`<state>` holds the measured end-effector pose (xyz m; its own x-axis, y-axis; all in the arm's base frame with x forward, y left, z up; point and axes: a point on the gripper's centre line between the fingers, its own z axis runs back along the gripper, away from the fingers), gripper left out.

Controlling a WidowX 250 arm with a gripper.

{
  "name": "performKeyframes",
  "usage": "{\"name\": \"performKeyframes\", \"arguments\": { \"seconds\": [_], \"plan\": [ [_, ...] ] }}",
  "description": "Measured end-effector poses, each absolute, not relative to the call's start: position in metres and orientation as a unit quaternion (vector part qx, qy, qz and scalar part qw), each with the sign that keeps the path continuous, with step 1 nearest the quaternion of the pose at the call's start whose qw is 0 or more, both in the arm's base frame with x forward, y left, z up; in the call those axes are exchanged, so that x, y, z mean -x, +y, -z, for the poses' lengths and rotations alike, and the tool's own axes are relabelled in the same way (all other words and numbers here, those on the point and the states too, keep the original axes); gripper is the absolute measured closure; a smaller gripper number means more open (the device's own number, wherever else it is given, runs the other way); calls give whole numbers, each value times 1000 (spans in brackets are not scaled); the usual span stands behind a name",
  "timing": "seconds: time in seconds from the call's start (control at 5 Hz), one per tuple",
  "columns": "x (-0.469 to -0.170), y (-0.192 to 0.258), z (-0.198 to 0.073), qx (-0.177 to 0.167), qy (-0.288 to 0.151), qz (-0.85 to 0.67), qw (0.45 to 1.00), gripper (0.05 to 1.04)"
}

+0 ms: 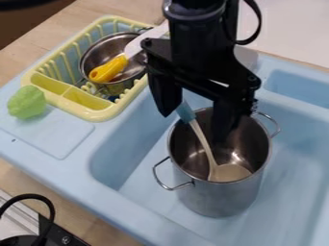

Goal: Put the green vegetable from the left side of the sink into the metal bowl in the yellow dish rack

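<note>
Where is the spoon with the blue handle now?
In the camera view, the spoon leans inside the metal pot in the blue sink, right of the yellow dish rack, its blue handle by the open black claw.

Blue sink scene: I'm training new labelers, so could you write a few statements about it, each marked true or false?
1. The tall pot stands in the blue sink. True.
2. The yellow-handled utensil lies over the small pot in the yellow rack. True.
3. The green item sits inside the rack. False: it is beside the rack, on the sink's ledge.
4. The spoon's bowl is outside the tall pot. False: it is inside.
5. The gripper's fingers are pressed together. False: they are apart.
</note>
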<state>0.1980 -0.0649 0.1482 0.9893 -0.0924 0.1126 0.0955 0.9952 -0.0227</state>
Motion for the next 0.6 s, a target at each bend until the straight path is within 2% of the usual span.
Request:
{"name": "performKeyframes", "arguments": {
  "seconds": [0.2, 0.6],
  "plan": [
    [-194, -63, -143, 10, -44, 46, 998, 83],
    [-157, -38, -151, -37, -47, 40, 997, 83]
  ]
}}
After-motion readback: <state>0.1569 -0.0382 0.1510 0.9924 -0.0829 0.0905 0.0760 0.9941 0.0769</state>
